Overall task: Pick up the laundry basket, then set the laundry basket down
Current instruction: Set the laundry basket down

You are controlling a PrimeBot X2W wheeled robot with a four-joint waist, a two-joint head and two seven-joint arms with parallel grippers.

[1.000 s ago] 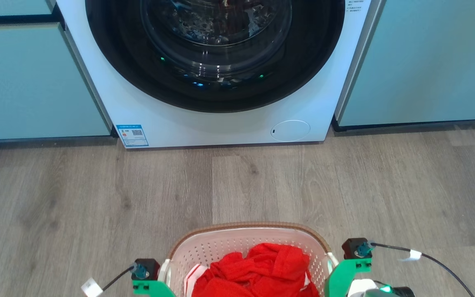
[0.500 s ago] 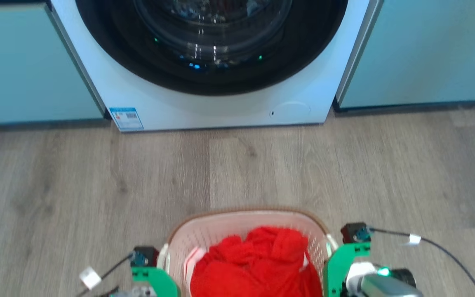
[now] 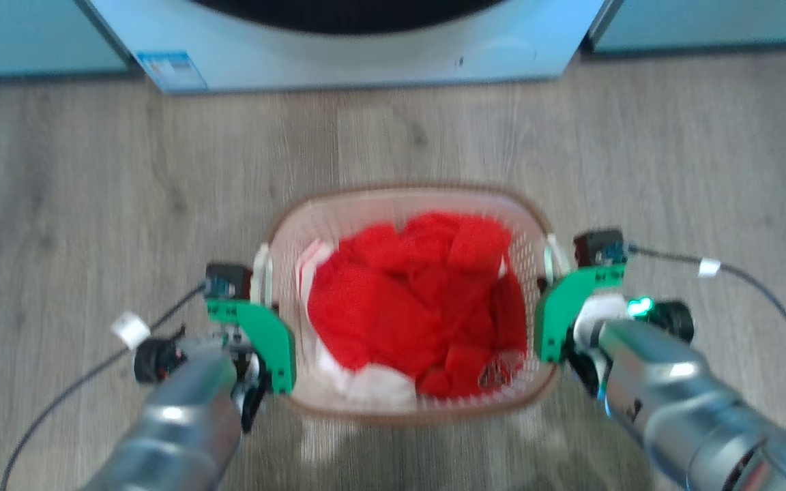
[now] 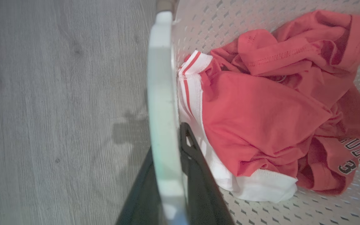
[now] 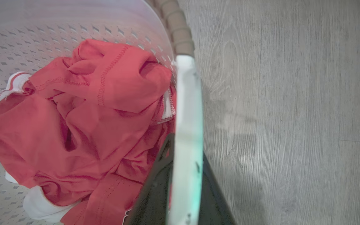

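Laundry basket [image 3: 406, 194] noted at centre of head view, below washing machine [image 3: 366, 61], with red garment [image 3: 413, 300] inside. Left gripper [image 4: 167, 147] clamped across left handle [image 4: 161, 78]; right gripper [image 5: 186, 153] clamped across right handle [image 5: 187, 93]. Contact with floor [image 3: 93, 170] cannot be told.

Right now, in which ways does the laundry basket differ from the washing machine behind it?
The laundry basket has perforated walls and a brown rim; the washing machine has a smooth front and a dark door. The basket is far smaller than the machine. The left claw and right claw clamp the basket; nothing touches the machine. Both are white.
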